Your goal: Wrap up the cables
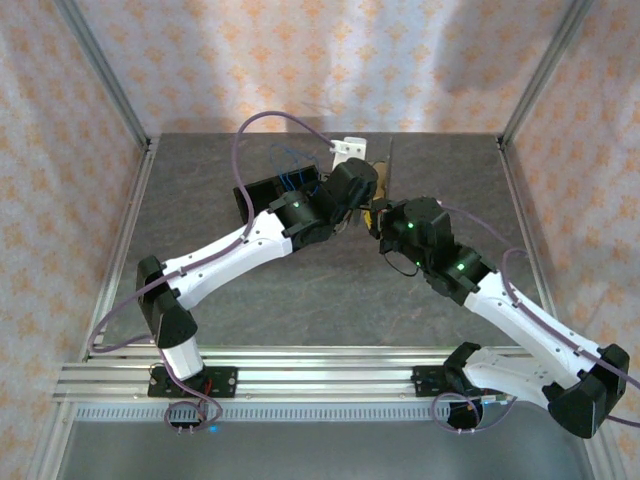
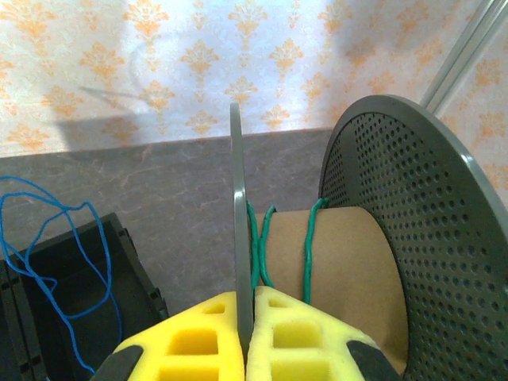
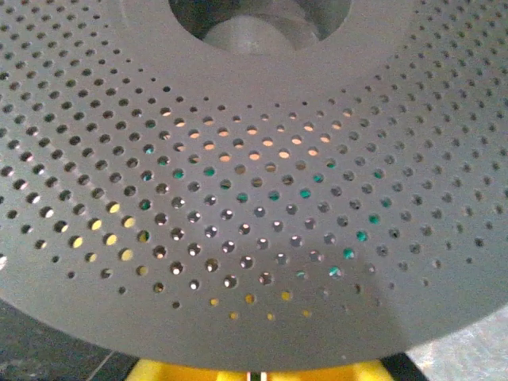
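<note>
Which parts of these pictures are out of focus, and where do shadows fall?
Left wrist view: the yellow fingers at the bottom are soft, the green cable is sharp, a shadow lies on the wallpaper at left. Right wrist view: the perforated spool is dim, softer near the top. Top view: sharp throughout.
</note>
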Controlling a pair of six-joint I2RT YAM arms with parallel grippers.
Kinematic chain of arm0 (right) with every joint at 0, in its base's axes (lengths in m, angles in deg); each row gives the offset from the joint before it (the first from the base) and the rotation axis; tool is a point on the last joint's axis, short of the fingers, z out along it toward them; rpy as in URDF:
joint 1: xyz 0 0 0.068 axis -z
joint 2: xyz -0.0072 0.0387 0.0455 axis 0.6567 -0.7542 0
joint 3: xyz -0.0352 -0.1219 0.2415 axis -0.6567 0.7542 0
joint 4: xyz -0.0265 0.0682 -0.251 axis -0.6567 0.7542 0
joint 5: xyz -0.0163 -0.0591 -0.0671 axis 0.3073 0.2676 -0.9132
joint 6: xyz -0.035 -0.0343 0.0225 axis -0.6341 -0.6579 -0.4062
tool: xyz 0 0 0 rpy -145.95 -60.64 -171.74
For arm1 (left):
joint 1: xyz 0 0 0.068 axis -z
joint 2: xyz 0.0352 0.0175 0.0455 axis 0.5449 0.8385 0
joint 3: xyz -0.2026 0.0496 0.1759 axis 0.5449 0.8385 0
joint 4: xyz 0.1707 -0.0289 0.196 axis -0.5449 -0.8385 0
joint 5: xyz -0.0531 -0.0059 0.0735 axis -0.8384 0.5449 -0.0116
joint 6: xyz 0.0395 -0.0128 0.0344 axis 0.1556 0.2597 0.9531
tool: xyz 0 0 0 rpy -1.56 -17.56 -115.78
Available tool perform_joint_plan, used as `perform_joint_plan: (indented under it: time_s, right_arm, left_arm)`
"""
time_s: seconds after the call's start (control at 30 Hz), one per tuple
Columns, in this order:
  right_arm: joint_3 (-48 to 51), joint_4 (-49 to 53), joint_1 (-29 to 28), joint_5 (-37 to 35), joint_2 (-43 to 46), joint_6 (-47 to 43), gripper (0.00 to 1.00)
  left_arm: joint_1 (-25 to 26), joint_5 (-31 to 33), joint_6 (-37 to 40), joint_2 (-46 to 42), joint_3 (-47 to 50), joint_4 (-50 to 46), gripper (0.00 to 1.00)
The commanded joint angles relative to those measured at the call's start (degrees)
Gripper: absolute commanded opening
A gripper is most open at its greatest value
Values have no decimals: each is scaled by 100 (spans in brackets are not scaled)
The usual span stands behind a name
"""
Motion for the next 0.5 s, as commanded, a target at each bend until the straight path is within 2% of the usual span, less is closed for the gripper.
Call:
perform_joint_plan:
  time_s: [0.0,0.2,0.3,0.47]
  right_arm:
    - [-330,217,91,-744,19,-300,17]
    - [-291,374,92,-677,161,-701,34]
    - [-325,379,92,-400,193,-1036,48]
    - [-219,378,92,142,236,-1465,63]
  left_arm:
    - [73,-81,378,-8,-234,-699,0]
    - [-19,-120,391,-48,-190,-751,0]
    - [-132,-178,373,-83,-151,-743,0]
    - [-401,-562,319,-107,-158,-725,0]
